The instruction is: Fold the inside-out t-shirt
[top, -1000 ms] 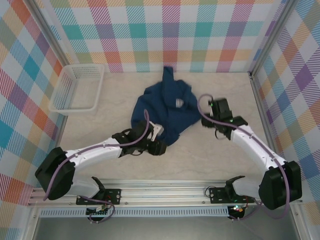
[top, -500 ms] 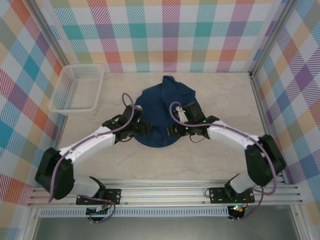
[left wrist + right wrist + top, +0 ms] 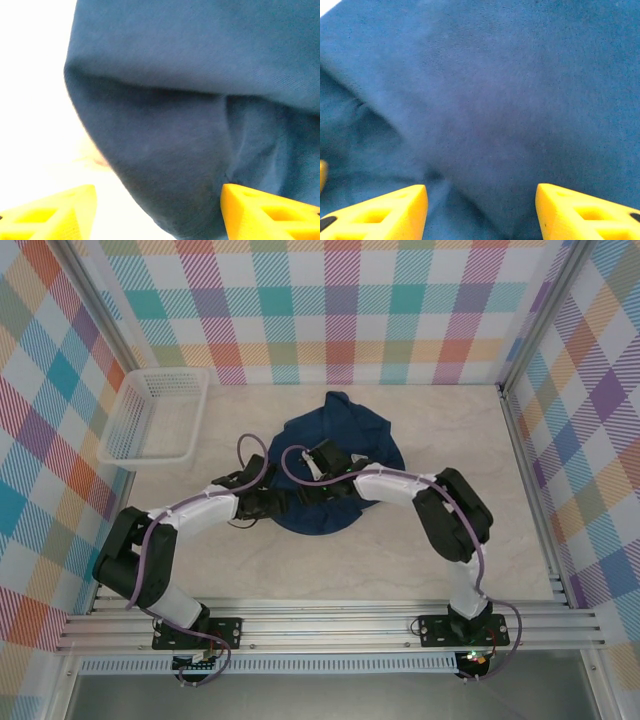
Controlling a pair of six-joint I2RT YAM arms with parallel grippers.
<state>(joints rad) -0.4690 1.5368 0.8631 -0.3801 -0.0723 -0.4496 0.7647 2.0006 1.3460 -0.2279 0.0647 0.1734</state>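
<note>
Navy t-shirt [image 3: 335, 435] sits bunched in a rounded heap mid-desk [image 3: 420, 560], toward the far wall, one flap poking out at the back. Both hands are close together over its left part. The left hand [image 3: 272, 502] is at the left rim, fingers spread wide around a soft fold and gripping nothing. The right hand [image 3: 318, 480] is just beside it, spread wide over smooth cloth. Pale marbled surface all round, white mesh basket [image 3: 128, 410] in the far left corner, bright plaid walls [image 3: 340, 300], metal rail [image 3: 330, 625] along the front
</note>
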